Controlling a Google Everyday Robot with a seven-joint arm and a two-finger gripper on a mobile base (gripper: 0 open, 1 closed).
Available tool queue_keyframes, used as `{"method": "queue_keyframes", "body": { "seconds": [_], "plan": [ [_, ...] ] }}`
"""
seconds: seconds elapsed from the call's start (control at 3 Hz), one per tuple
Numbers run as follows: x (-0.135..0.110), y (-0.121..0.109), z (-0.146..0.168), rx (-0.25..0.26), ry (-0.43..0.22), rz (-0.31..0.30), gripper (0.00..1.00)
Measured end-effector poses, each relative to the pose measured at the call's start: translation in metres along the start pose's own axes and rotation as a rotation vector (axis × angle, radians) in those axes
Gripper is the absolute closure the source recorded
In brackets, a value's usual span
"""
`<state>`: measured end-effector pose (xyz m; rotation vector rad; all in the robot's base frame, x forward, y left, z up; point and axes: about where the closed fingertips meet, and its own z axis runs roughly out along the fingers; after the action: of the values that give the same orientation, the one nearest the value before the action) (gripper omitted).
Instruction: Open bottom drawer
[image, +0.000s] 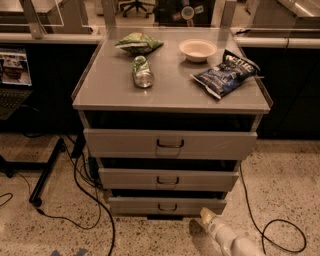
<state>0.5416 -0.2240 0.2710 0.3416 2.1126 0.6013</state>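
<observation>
The grey metal cabinet (170, 100) has three drawer fronts. The bottom drawer (135, 205) is the narrowest-looking front, with a small dark loop handle (167, 207) at its centre, and it looks shut or nearly shut. My gripper (206, 216) is a pale tip on a white arm that comes up from the bottom right. It sits low near the floor, at the lower edge of the bottom drawer's front, just left of its right end, apart from the handle.
The top drawer (125, 143) and the middle drawer (130, 178) are above. On the cabinet top lie a green bag (138, 43), a crushed can (142, 72), a white bowl (198, 49) and a blue chip bag (225, 74). Cables (85, 190) trail on the speckled floor at the left and right.
</observation>
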Motion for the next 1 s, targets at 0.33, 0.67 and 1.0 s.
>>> {"method": "queue_keyframes", "body": {
  "seconds": [0.33, 0.67, 1.0],
  "plan": [
    [-0.014, -0.021, 0.023, 0.039, -0.120, 0.062, 1.00],
    [-0.033, -0.050, 0.065, 0.081, -0.192, 0.116, 1.00],
    [-0.033, -0.045, 0.073, 0.069, -0.198, 0.114, 1.00]
  ]
}}
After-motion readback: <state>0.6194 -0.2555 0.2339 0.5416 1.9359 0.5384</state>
